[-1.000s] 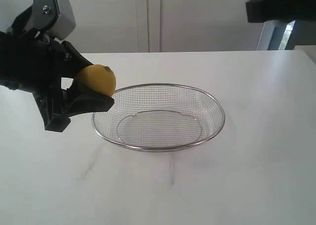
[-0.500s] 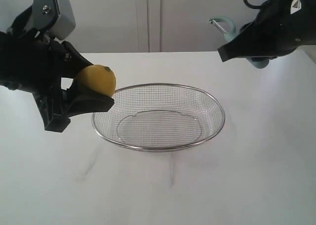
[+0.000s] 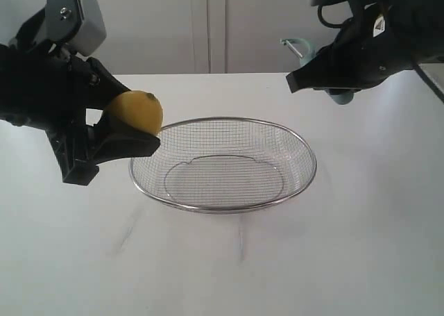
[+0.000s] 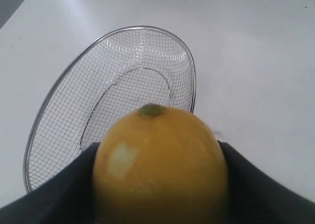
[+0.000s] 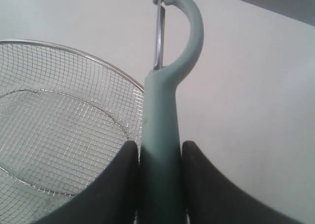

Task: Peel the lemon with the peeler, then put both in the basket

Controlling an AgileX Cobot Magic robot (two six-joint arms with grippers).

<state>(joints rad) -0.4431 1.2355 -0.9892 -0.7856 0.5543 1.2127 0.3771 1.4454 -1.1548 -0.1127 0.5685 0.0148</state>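
Observation:
My left gripper (image 3: 128, 125) is shut on the yellow lemon (image 3: 135, 112), holding it in the air just left of the wire-mesh basket (image 3: 305, 184). In the left wrist view the lemon (image 4: 160, 165) fills the space between both black fingers, its nubby tip toward the basket (image 4: 59, 81). My right gripper (image 3: 305, 80) is shut on the pale teal peeler (image 3: 297, 48), up in the air beyond the basket's far right side. The right wrist view shows the peeler (image 5: 162, 135) clamped by its handle, its grey blade pointing away, over the basket rim (image 5: 118, 76).
The basket stands on a white table (image 3: 361, 246). A white wall with a vertical panel seam (image 3: 208, 24) runs behind the table's far edge.
The right arm has swung down and left into view carrying the peeler, nearing the basket's far side. The left arm and the lemon have stayed still.

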